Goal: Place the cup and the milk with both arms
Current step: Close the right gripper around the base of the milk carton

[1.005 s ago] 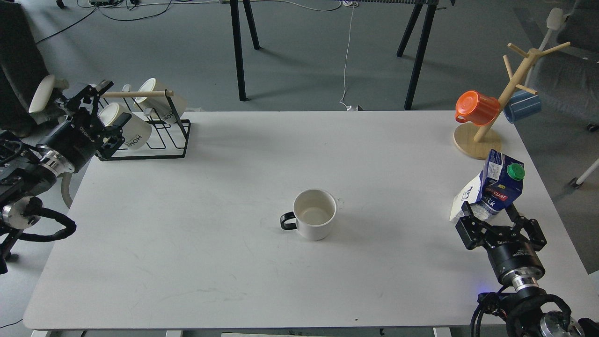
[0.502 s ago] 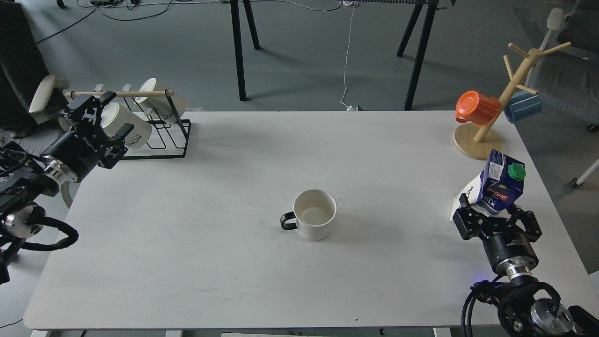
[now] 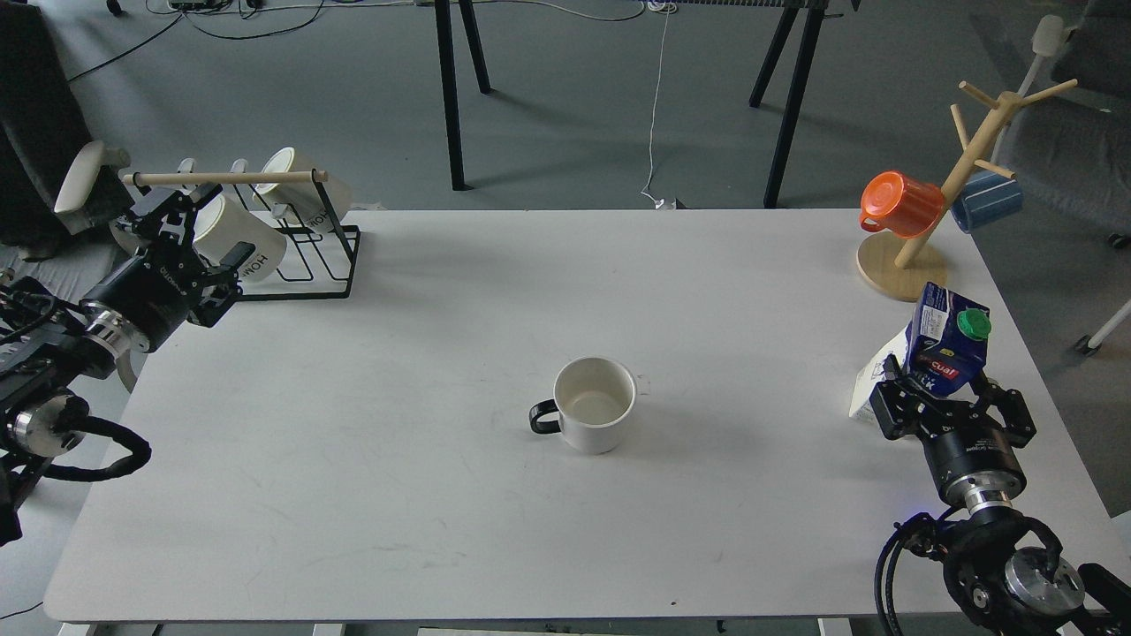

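Note:
The cup (image 3: 594,404), a short white mug with a black handle pointing left, stands upright at the table's middle, with no gripper near it. The milk (image 3: 948,348), a blue and white carton with a green cap and red band, stands leaning at the right edge. My right gripper (image 3: 950,397) is at the carton's base, with its two fingers spread wide on either side of it. My left gripper (image 3: 208,231) is open and empty at the far left, just in front of the mug rack.
A black wire rack (image 3: 309,256) with a wooden bar holds cream "HOME" mugs (image 3: 243,238) at the back left. A wooden mug tree (image 3: 919,238) with an orange cup (image 3: 901,204) and a blue cup (image 3: 985,200) stands at the back right, behind the milk.
My right gripper has moved forward, so its fingers now flank the milk's base. My left gripper has moved a little to the right and down by the rack. The cup has not moved.

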Action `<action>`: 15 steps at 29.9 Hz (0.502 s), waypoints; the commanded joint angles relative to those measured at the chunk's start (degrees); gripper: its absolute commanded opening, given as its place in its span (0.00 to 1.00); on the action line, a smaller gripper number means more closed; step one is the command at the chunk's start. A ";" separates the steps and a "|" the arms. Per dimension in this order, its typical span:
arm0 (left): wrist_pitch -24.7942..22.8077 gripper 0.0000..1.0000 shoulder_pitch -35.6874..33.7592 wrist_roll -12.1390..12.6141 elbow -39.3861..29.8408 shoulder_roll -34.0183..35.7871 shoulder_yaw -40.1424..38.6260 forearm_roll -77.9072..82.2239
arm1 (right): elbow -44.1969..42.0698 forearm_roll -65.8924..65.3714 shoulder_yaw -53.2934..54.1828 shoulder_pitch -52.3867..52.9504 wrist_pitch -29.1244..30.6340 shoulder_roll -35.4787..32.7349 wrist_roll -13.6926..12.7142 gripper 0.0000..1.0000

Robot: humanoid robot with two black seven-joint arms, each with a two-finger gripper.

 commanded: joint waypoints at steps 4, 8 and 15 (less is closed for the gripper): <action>0.00 0.87 0.29 0.00 0.13 -0.11 0.07 0.07 | -0.21 -0.90 -0.39 0.02 0.00 -0.07 0.01 0.43; 0.00 0.87 0.29 0.00 0.22 -0.11 0.07 0.07 | -0.21 -1.16 -0.30 0.02 0.00 -0.07 0.01 0.36; 0.00 0.87 0.38 0.00 0.31 -0.19 0.07 0.07 | 1.10 -1.69 -1.00 0.02 0.00 -0.07 -0.17 0.35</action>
